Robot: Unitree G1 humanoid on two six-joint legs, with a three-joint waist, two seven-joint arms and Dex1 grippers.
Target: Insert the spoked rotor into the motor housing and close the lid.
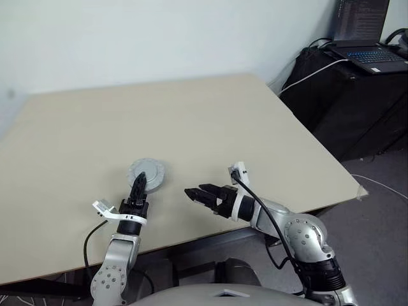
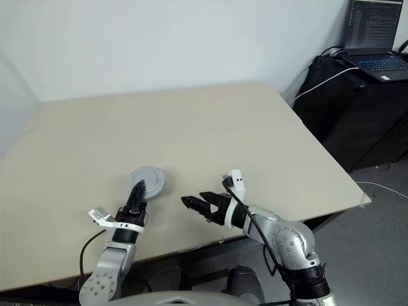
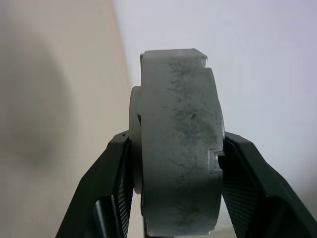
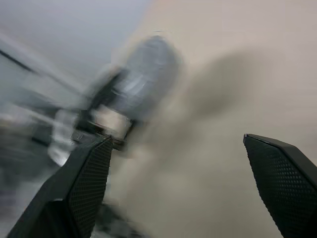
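Head views: beige table, near edge toward robot. Left gripper pinches silver-grey motor housing on edge, round face up toward camera, above table's near-left part. Right gripper just beside it, pointing toward left gripper, empty. Laptop on dark stand, far right.

Left wrist view: 2 black fingers clamp motor housing edge-on, thick grey rim scuffed.

Right wrist view: 2 black fingers spread wide, nothing between; blurred left gripper with motor housing beyond.
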